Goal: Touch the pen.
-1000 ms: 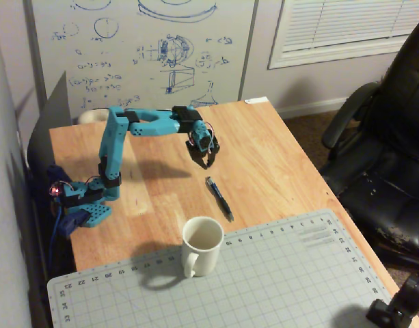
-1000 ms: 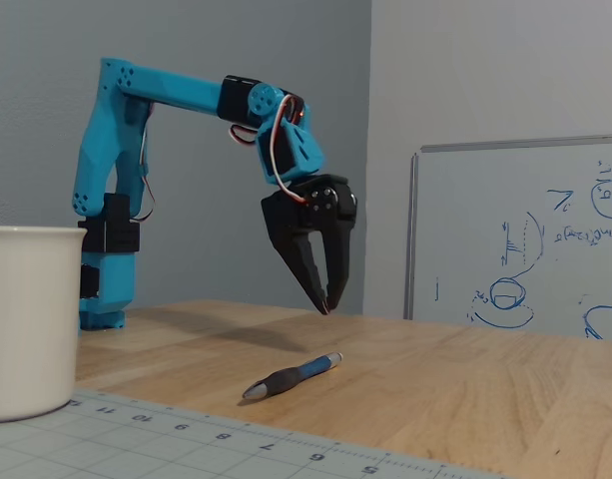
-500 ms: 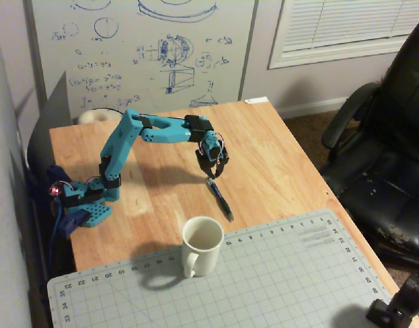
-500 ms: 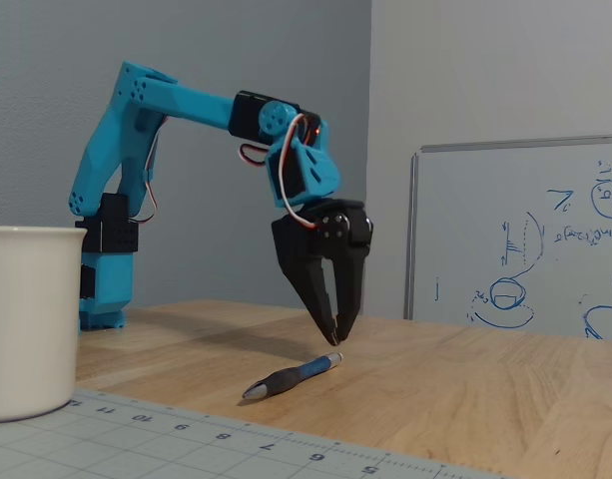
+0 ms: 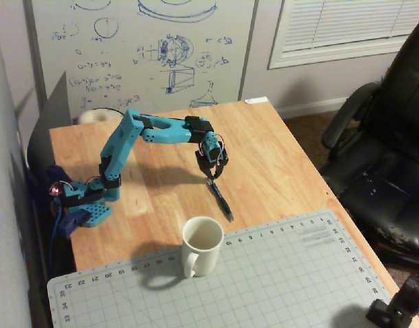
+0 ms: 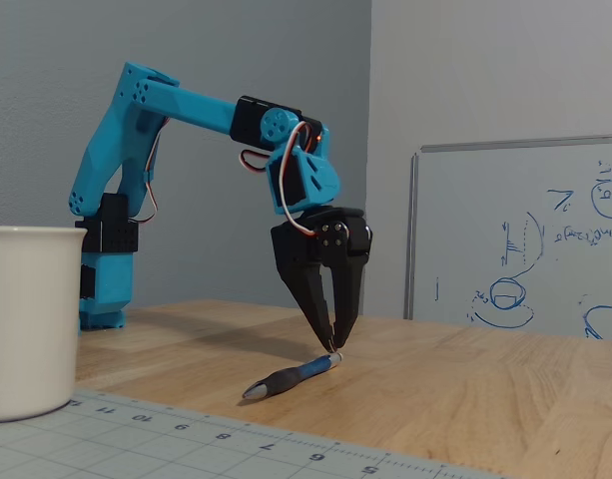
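The pen [image 5: 221, 201] is thin and dark blue-black and lies flat on the wooden table [image 5: 284, 157], running diagonally toward the mat. It also shows in the low fixed view [image 6: 291, 376]. My gripper [image 5: 211, 178] points straight down over the pen's far end. In the low fixed view the gripper [image 6: 333, 345] has its black fingers [image 6: 310, 289] drawn together to a point, and the tips rest on the pen's end. The pen is not lifted.
A white mug [image 5: 202, 246] stands on the edge of a grey cutting mat [image 5: 284, 280], close to the pen's near end; it fills the left of the low fixed view [image 6: 26, 319]. A black office chair [image 5: 387, 150] stands to the right. A whiteboard [image 5: 141, 48] is behind the table.
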